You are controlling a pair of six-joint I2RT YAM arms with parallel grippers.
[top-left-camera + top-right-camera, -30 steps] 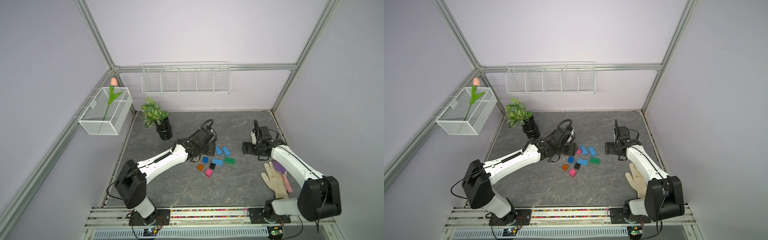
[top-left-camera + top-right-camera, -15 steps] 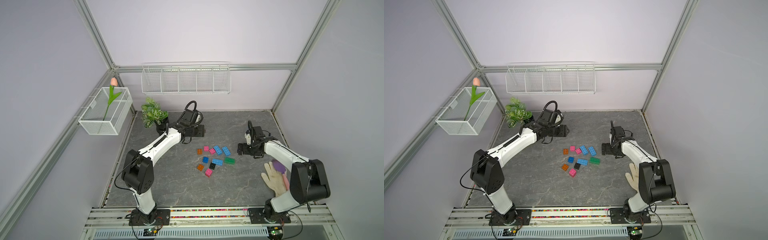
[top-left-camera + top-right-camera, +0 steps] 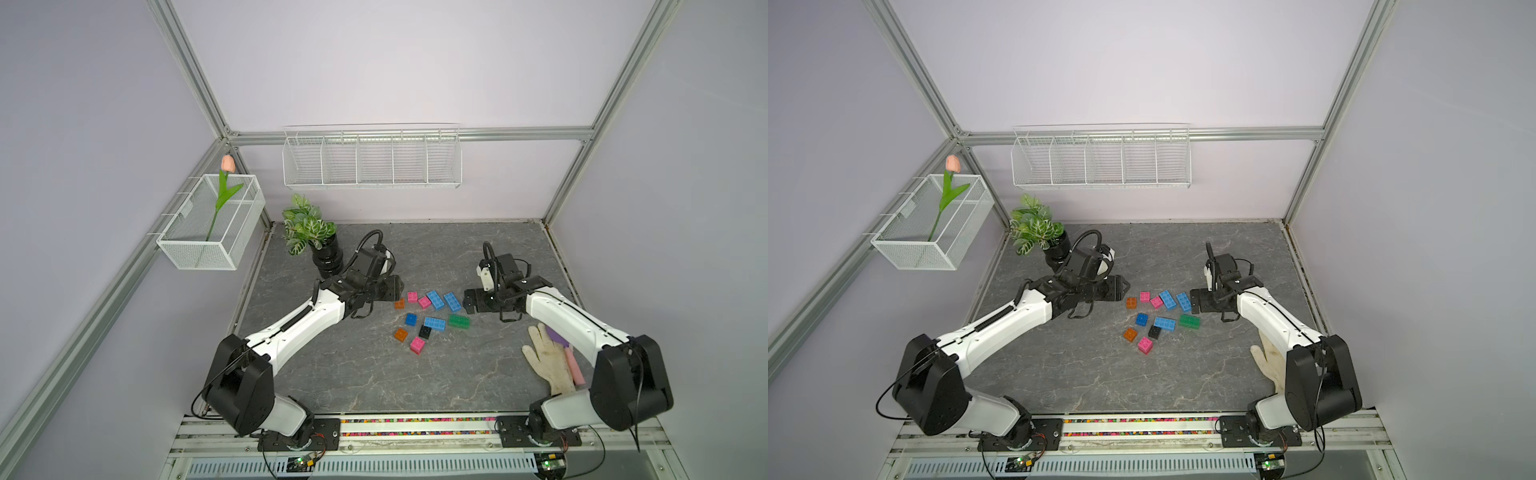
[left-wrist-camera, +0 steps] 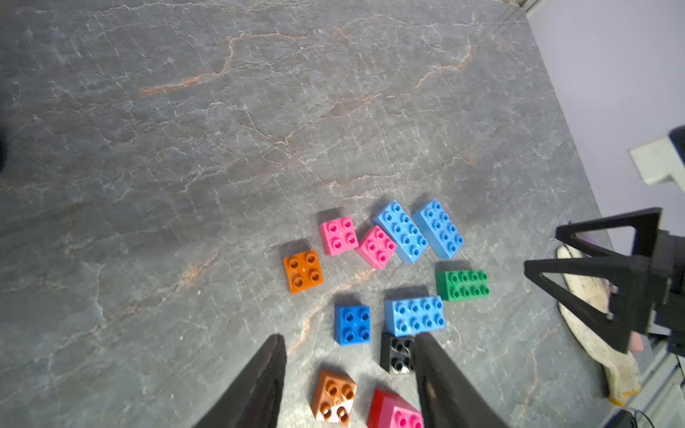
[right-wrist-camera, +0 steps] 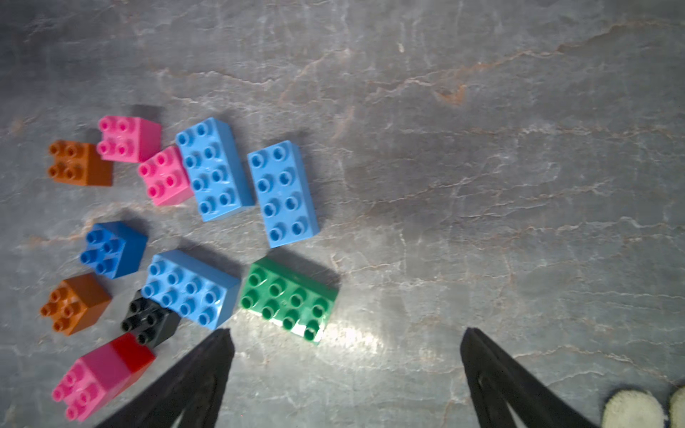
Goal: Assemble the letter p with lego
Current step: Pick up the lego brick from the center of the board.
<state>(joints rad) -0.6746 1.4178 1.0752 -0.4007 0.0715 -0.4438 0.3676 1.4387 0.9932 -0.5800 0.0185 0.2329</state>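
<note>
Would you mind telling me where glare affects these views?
Right wrist view: glare on a corner of the green oblong plastic brick and the grey stone-look tabletop beside it. Left wrist view: glare on one orange square brick. Both top views: evenly lit, sharp.

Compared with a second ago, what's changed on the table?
The left gripper swung back toward the plant, then returned beside the far orange brick. The right gripper crept closer to the nearest light blue brick. Both are open; nothing was grabbed or let go. The bricks in view and the glove lie as before.
</note>
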